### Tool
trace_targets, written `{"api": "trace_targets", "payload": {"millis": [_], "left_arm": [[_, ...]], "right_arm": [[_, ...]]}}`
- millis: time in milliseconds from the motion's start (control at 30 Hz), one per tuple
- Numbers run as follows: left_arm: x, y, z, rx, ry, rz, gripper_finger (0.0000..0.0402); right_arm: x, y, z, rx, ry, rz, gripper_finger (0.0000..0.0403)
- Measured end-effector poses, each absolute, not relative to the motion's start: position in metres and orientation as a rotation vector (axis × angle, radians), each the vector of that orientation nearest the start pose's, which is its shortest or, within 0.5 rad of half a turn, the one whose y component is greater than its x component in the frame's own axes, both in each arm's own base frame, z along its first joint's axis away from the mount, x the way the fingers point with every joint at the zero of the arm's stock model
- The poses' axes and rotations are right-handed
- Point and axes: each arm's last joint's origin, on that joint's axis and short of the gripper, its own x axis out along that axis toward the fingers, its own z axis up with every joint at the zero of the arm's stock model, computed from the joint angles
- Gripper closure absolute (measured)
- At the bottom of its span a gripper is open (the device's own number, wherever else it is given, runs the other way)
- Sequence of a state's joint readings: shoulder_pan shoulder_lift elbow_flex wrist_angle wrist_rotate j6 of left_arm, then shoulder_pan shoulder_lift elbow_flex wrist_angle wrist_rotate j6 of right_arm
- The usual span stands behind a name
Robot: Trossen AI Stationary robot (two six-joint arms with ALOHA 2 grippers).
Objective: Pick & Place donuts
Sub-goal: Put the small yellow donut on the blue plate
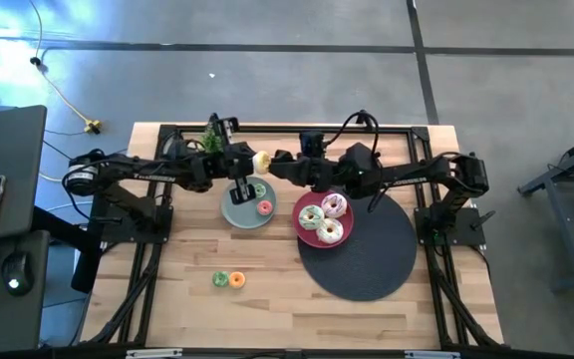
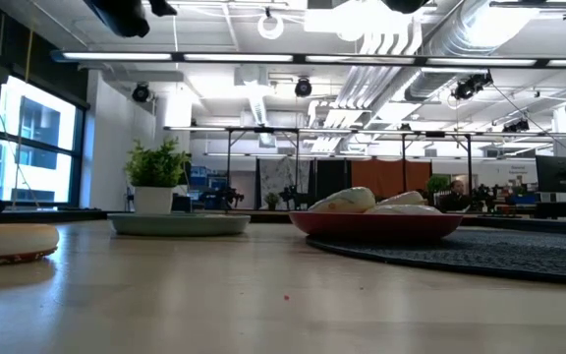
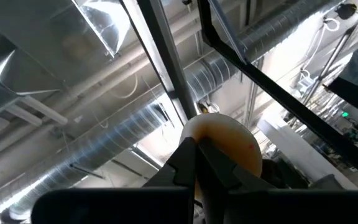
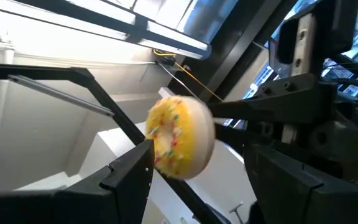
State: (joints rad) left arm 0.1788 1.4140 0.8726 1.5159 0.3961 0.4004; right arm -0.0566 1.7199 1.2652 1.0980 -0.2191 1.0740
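My left gripper [image 1: 254, 161] is raised over the table's far middle, shut on the tiny yellow donut [image 1: 261, 160]. My right gripper [image 4: 197, 177] meets it from the right, open, one finger on each side of that donut [image 4: 179, 137]; whether a finger touches it I cannot tell. A tiny pink donut [image 1: 264, 207] lies on the grey-green plate [image 1: 235, 211]. The larger green [image 1: 312, 215], pink [image 1: 335, 205] and white [image 1: 329, 231] donuts lie on the pink plate [image 1: 303, 231]. The tiny green [image 1: 220, 279] and orange [image 1: 237, 280] donuts lie on the bare wood. My left gripper pinches the yellow donut by its rim [image 3: 211, 134] between its two fingers [image 3: 185, 165], which point toward the ceiling. The donut is lifted clear of the table, its plain pale underside toward the left wrist camera. The fingers hide the exact place of contact.
A dark round mat [image 1: 367, 261] lies under part of the pink plate [image 2: 376, 224]. A potted plant [image 2: 155, 172] stands at the far edge behind the grey-green plate [image 2: 178, 224]. Bare wood spreads along the near side.
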Motion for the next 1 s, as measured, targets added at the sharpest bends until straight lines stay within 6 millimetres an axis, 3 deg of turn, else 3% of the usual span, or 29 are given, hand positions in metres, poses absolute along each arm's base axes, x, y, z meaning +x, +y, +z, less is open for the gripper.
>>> {"api": "trace_targets", "payload": {"millis": [267, 733, 867, 1000], "left_arm": [[0.271, 0.044, 0.366, 0.633, -0.959, -0.042, 0.0401], [0.270, 0.050, 0.365, 0.627, -0.942, -0.088, 0.0400], [0.269, 0.057, 0.365, 0.543, -0.920, -0.088, 0.0375], [0.269, 0.057, 0.365, 0.519, -0.917, -0.099, 0.0319]], "right_arm": [[0.382, -0.018, 0.368, 0.940, -0.482, 0.480, 0.0185], [0.382, -0.021, 0.368, 0.930, -0.477, 0.486, 0.0369], [0.382, -0.022, 0.368, 0.936, -0.483, 0.471, 0.0394], [0.382, -0.021, 0.368, 0.938, -0.478, 0.471, 0.0393]]}}
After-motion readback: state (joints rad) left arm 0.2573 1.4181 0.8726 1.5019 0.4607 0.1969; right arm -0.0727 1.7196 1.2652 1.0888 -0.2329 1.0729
